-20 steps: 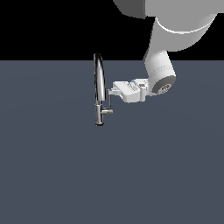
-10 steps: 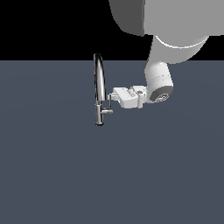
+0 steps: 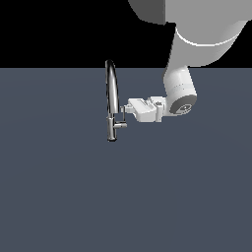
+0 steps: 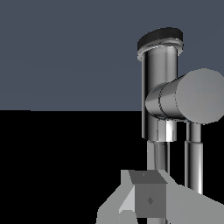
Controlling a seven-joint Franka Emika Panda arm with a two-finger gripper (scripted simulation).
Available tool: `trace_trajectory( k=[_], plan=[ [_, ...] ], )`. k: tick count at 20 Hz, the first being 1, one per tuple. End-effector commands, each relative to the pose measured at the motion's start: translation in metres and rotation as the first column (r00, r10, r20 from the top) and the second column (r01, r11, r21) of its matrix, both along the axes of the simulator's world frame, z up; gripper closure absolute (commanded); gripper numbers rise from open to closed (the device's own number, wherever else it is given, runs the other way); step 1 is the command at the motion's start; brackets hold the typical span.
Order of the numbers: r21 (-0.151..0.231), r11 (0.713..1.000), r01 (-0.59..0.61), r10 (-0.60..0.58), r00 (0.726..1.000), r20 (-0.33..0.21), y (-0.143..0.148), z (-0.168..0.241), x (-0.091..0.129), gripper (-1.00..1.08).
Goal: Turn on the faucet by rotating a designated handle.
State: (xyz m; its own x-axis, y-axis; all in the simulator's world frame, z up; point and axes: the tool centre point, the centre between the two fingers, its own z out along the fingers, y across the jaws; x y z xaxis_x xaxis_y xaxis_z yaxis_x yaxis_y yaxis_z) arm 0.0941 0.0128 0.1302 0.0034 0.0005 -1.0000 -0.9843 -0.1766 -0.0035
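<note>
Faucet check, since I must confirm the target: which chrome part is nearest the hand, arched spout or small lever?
The handle: the small upright pin beside the faucet base, right at the hand.

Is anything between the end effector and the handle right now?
Nothing visible. In the exterior view the end effector sits right beside the handle on the faucet, with no other object between them. Whether they touch, I cannot tell.

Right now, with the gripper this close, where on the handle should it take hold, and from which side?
Probably on the thin upright pin of the handle, not the short stub joining it to the faucet. The pin stands clear on the exterior view's right, the side where the gripper already is, so a sideways approach from there with the fingers either side looks best. Whether they touch it yet cannot be told.
</note>
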Motion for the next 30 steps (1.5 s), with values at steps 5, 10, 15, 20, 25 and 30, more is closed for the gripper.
trace_trajectory(
  k=[5, 10, 15, 20, 25, 30],
  plan=[
    [0.000, 1.000, 0.000, 0.000, 1.000, 0.001, -0.002, 0.003, -0.012, 1.08],
    [0.000, 1.000, 0.000, 0.000, 1.000, 0.001, -0.004, 0.006, -0.022, 1.08],
    [0.000, 1.000, 0.001, -0.001, 1.000, 0.001, -0.006, 0.009, -0.033, 1.08],
    [0.003, 1.000, -0.003, 0.003, 1.000, 0.002, 0.000, 0.005, -0.037, 1.08],
    [0.002, 1.000, -0.002, 0.002, 1.000, 0.002, -0.005, -0.003, -0.052, 1.08],
    [0.001, 1.000, -0.001, 0.001, 1.000, 0.002, -0.010, -0.010, -0.068, 1.08]
  ],
)
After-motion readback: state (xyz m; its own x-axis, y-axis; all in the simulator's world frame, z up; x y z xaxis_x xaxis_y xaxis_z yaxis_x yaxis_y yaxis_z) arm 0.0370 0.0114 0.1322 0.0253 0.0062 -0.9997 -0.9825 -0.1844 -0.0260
